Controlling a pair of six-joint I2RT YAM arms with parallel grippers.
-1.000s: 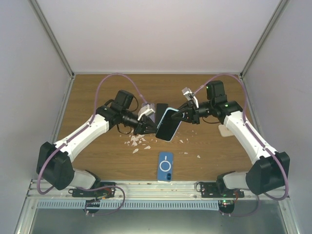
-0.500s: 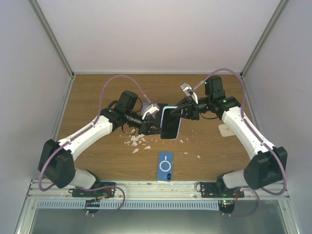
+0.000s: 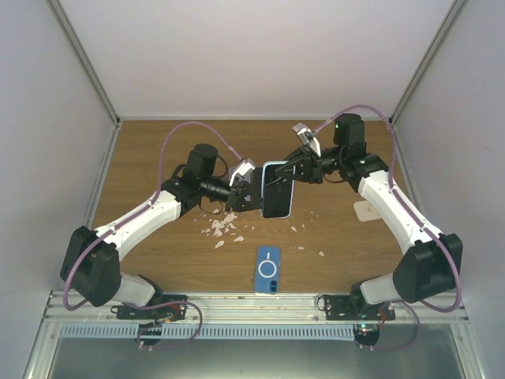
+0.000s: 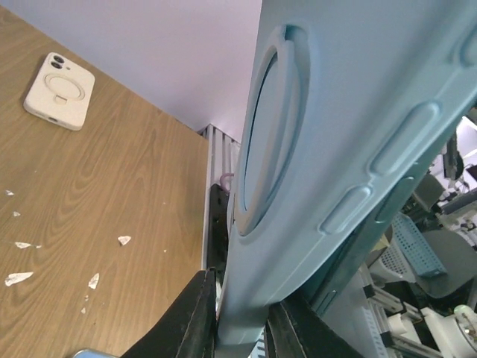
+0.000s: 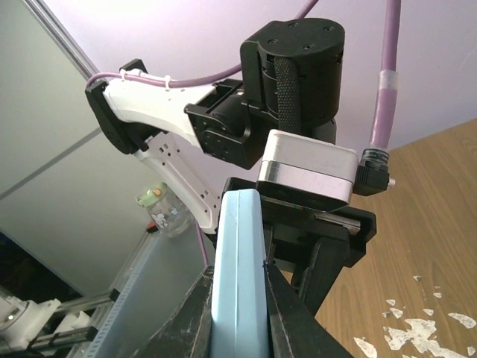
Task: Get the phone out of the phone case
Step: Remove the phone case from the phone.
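- The brown wood-grain table [image 3: 158,158] carries everything else. The task's thing hangs above its middle, clear of the surface.
- The white-and-black left arm [image 3: 150,212] and right arm [image 3: 394,215] meet there. The left jaws are clenched on the left long edge of the light-blue rubbery phone case [image 4: 358,149], and the right jaws are clenched on its far right edge.
- The dark-screened phone [image 3: 276,191] sits inside that case, its screen towards the overhead view and its long axis running far to near. Both arms touch the case, so neither is nearer. Probably one must peel the rim while the other holds.
- A darker blue case [image 3: 268,270] lies flat near the table's front edge.
- A cream case [image 3: 364,212] lies beside the right arm.
- White scraps [image 3: 223,229] litter the wood below the left jaws. Nothing seems to be in the way.
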